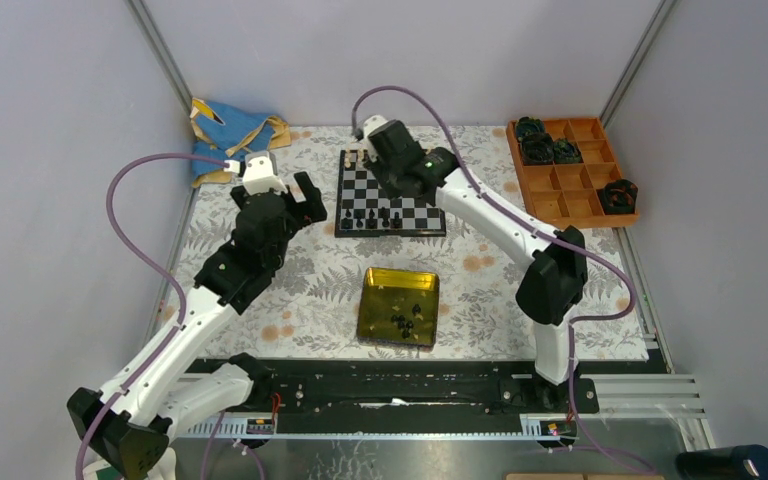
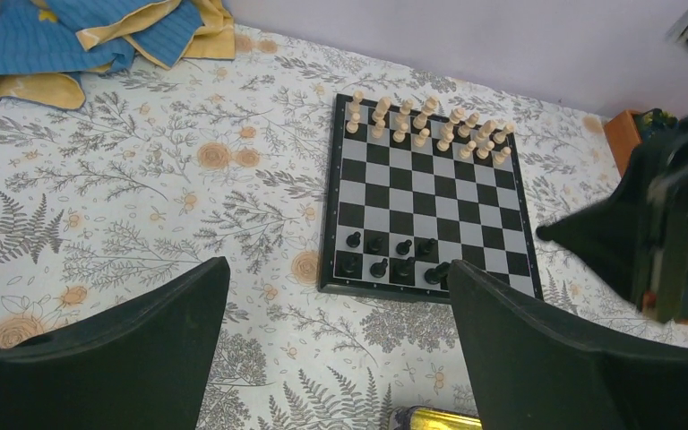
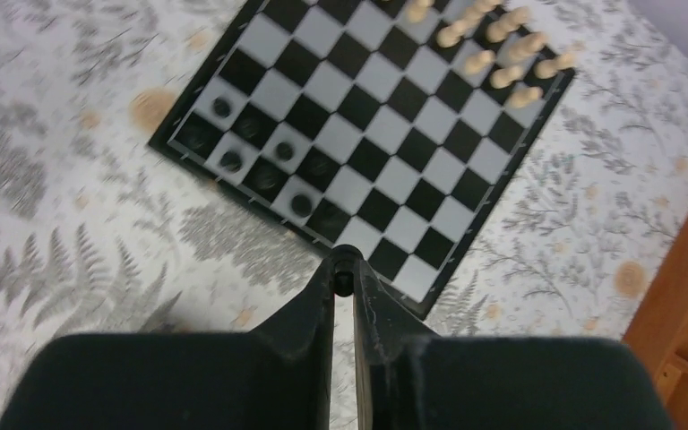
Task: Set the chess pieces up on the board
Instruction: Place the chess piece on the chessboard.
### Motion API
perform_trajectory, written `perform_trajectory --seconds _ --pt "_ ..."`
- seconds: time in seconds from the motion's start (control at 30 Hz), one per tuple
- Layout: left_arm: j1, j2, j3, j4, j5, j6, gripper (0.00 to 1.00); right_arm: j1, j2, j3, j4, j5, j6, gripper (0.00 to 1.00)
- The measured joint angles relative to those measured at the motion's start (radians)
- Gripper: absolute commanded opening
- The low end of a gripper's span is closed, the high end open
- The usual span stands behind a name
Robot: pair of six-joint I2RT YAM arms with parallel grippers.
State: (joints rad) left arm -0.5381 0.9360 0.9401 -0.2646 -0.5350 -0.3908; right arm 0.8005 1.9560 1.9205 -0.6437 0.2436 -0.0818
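The board [image 1: 415,215] lies at the back middle of the table. Cream chess pieces [image 2: 425,125] fill its two far rows, and several black chess pieces [image 2: 394,255] stand at its near left corner. My right gripper [image 3: 344,273] hovers over the board's near edge [image 3: 448,269], shut on a small black chess piece [image 3: 344,283] pinched at its fingertips. More black pieces [image 1: 403,322] lie in the yellow tin [image 1: 375,300]. My left gripper [image 2: 336,331] is open and empty, high over the floral cloth just left of and nearer than the board [image 2: 430,197].
An orange compartment tray [image 1: 580,195] holding dark round lumps sits at the back right. A blue and yellow cloth [image 1: 228,130] is bunched at the back left. The right arm [image 2: 672,224] shows at the right of the left wrist view.
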Motion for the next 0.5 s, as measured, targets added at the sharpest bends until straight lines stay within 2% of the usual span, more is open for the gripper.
perform_trajectory --seconds 0.13,0.5 --pt "0.000 0.004 0.000 -0.018 0.016 0.000 0.99 -0.067 0.036 0.047 0.032 0.010 0.001 0.00" --pt "0.000 0.014 0.005 -0.087 0.024 0.005 0.99 -0.124 0.251 0.173 0.055 -0.035 0.027 0.00"
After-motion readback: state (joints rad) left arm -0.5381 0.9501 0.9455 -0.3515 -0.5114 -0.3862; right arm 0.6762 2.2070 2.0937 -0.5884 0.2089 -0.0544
